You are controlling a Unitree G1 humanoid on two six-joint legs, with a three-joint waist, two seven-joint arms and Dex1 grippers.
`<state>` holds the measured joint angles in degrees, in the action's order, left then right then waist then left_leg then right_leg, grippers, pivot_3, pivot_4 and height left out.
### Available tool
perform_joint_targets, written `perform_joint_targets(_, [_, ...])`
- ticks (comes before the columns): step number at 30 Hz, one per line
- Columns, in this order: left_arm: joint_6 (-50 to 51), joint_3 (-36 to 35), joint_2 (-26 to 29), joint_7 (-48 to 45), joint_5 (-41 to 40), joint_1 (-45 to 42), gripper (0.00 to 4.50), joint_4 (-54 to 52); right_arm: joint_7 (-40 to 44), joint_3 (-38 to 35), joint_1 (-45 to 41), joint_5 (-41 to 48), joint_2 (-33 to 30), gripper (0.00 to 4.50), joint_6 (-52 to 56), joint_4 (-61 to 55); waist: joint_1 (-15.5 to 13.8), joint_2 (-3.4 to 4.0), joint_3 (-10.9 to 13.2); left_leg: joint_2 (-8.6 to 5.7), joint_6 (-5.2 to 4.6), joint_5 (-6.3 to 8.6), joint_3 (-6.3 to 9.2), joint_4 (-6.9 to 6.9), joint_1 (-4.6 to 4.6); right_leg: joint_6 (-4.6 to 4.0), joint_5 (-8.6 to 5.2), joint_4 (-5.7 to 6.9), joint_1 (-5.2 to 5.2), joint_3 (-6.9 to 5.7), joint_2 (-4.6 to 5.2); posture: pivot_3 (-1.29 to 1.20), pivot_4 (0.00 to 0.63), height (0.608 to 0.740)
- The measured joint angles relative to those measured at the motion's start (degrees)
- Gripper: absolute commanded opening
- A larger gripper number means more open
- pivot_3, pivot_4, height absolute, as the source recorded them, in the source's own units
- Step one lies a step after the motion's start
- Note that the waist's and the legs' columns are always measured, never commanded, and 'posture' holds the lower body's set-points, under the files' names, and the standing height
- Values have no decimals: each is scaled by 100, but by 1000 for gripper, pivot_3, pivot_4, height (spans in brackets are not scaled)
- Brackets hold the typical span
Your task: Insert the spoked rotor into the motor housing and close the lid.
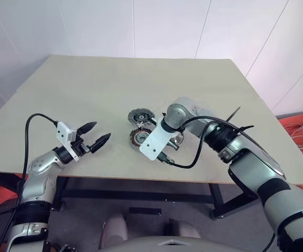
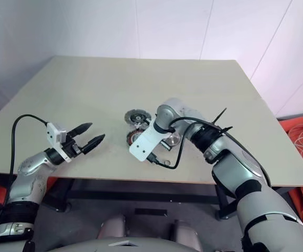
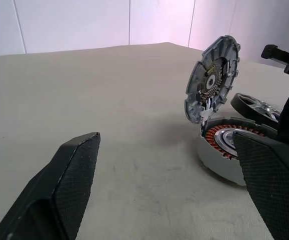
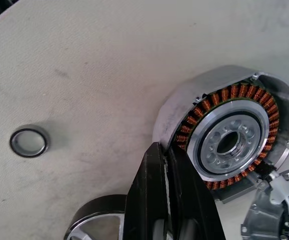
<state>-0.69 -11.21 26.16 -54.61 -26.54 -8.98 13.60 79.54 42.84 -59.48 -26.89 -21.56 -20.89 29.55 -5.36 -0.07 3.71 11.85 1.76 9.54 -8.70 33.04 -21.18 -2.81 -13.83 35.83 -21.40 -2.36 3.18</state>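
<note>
Lying flat near the bench [image 1: 88,84] middle, open face up: the motor housing [image 4: 234,140], copper windings ringing a silver centre. Standing nearly upright from the housing's far edge, ribbed face turned toward the left arm: the lid [image 3: 212,77], joined at the rim. Lying beside the housing with its dark rim and silvery spokes showing: the spoked rotor [image 3: 257,106]. Pointing steeply down, jaws pressed together at the housing's rim, though whether pinching it cannot be told: the right gripper [image 4: 167,200]. Hovering well apart to the side, jaws spread wide and holding nothing: the left gripper [image 1: 95,135]. Resting apart on the bench: a small dark ring [image 4: 29,141].
</note>
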Motion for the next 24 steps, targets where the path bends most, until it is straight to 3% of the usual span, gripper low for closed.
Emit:
perform_joint_targets(3, [0, 0, 0, 0, 1, 0, 4500, 0, 1, 0, 3, 0, 2, 28, 39, 0, -4, 0, 0, -1, 0, 0, 0, 0, -1, 0, 0, -2, 1, 0, 1, 0, 0, 740])
perform_joint_targets(6, [0, 0, 0, 1, 2, 0, 4500, -2, 9, -10, 5, 13, 3, 741, 153, 0, -3, 0, 0, -1, 0, 0, 0, 0, 0, 0, 0, -2, 1, 1, 0, 0, 0, 740])
perform_joint_targets(17, [6, 11, -28, 12, 4, -3, 4500, -12, 144, -151, 32, 260, -42, 4492, 372, -325, -6, 0, 0, -1, 0, 0, 0, 1, 3, 0, 0, -1, 5, 1, 0, 0, 0, 740])
perform_joint_targets(24, [34, 39, -32, 10, 5, -33, 4500, -42, 764, -976, 257, 1434, -416, 4492, 1753, -1993, -27, -1, -1, -2, -4, 2, 2, 1, 8, 0, 0, -4, 14, 1, 1, 0, 0, 740])
